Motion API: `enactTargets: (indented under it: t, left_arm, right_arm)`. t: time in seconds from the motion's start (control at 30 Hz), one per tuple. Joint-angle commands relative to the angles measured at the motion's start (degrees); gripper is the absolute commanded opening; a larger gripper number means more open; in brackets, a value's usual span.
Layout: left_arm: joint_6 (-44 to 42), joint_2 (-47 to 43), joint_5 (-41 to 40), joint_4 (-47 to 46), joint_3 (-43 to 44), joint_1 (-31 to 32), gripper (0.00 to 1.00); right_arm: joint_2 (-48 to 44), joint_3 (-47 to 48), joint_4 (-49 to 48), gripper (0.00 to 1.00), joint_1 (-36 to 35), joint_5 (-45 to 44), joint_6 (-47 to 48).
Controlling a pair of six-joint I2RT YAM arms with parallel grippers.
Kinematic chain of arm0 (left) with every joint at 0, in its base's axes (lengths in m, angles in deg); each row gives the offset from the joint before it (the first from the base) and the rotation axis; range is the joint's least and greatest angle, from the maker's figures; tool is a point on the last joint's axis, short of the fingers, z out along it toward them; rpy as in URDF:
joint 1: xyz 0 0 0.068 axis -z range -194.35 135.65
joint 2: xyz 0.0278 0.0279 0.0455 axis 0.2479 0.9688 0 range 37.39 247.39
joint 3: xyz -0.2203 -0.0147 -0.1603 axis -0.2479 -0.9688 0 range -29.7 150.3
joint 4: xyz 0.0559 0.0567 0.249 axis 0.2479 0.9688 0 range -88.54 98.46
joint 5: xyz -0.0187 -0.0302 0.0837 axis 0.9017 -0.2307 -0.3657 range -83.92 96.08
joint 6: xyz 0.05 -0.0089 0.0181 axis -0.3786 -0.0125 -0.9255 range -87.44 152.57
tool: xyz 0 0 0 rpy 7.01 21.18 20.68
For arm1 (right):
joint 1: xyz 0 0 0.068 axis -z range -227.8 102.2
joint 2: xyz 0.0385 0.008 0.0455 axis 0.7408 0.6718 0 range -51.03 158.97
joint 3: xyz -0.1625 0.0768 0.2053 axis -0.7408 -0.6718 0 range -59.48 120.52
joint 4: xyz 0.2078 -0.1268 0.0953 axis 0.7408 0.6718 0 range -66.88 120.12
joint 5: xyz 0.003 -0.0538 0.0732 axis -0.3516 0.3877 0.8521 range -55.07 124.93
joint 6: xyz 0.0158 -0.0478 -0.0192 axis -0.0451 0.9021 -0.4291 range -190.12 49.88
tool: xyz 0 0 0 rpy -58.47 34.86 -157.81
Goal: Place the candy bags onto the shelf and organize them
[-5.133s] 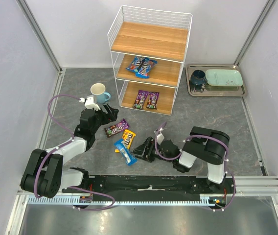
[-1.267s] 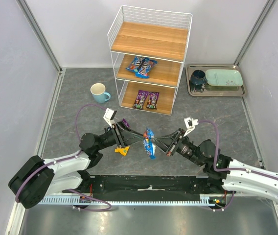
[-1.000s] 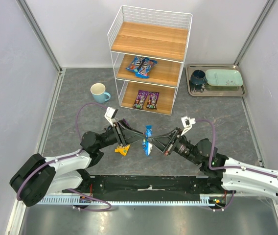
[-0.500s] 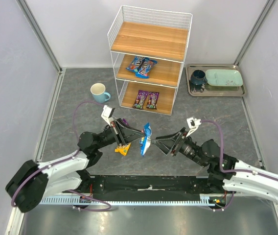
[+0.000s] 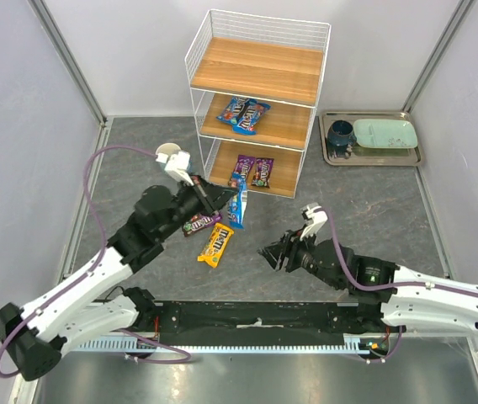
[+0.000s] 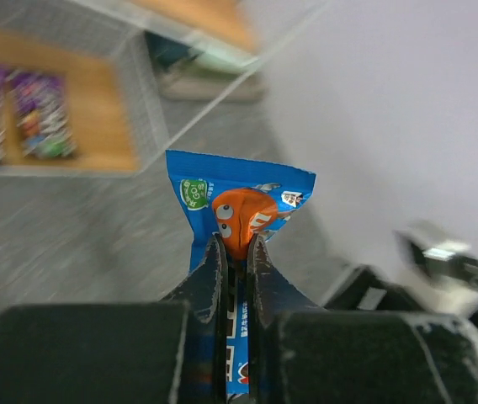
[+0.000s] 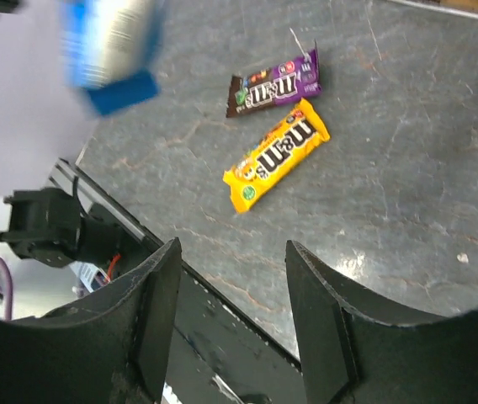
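My left gripper (image 5: 225, 200) is shut on a blue candy bag (image 5: 237, 202), held on edge just in front of the shelf's (image 5: 260, 67) bottom level. In the left wrist view the blue bag (image 6: 241, 202) sticks out past the closed fingertips (image 6: 215, 261). My right gripper (image 5: 271, 255) stands open and empty, over the floor to the right. A yellow bag (image 5: 215, 244) and a purple bag (image 5: 199, 223) lie on the floor; the right wrist view shows the yellow bag (image 7: 277, 156) and the purple bag (image 7: 273, 84) too. Blue bags (image 5: 245, 114) lie on the middle board, purple bags (image 5: 252, 171) on the bottom one.
A metal tray (image 5: 374, 157) with a dark cup and a green plate sits right of the shelf. A white-and-blue mug (image 5: 168, 151) stands left of the shelf, partly behind my left wrist. The black base rail (image 5: 256, 316) runs along the near edge.
My right gripper has opened, let go of the blue bag and drawn back. My left arm has carried the bag up and away toward the shelf's bottom level.
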Motion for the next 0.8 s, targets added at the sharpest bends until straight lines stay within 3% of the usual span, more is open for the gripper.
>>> enactTargets:
  t: [0.0, 0.23, 0.33, 0.37, 0.47, 0.57, 0.77]
  left_arm:
    - [-4.2, 9.2, -11.8, 17.5, -0.5, 1.1, 0.02]
    - [-1.4, 22.2, -23.9, 18.6, -0.7, 8.9, 0.02]
    - [-0.2, 26.5, -25.9, 20.0, 1.7, 11.2, 0.35]
    - [0.1, 27.0, -25.8, 19.9, 1.9, 11.2, 0.52]
    - [0.6, 26.6, -25.9, 20.1, 2.2, 11.6, 0.71]
    - [-0.3, 23.1, -27.3, 21.6, 2.6, 11.4, 0.82]
    - [-5.0, 13.8, -32.2, 26.1, 2.6, 9.5, 0.89]
  right_arm:
    - [-0.1, 4.0, 3.2, 0.60, -2.4, -7.6, 0.7]
    - [-6.6, 0.8, 6.6, 0.61, -2.4, -9.4, -0.7]
    - [-8.6, 0.3, 8.2, 0.61, -2.4, -10.1, -1.1]
    - [-9.0, 0.4, 8.3, 0.61, -2.4, -10.2, -1.1]
    - [-8.5, 0.5, 9.3, 0.61, -2.4, -9.8, -1.1]
    - [-6.3, 0.6, 10.2, 0.61, -2.6, -9.7, -1.6]
    - [2.2, -1.5, 7.2, 0.55, -3.7, -9.8, -3.2]
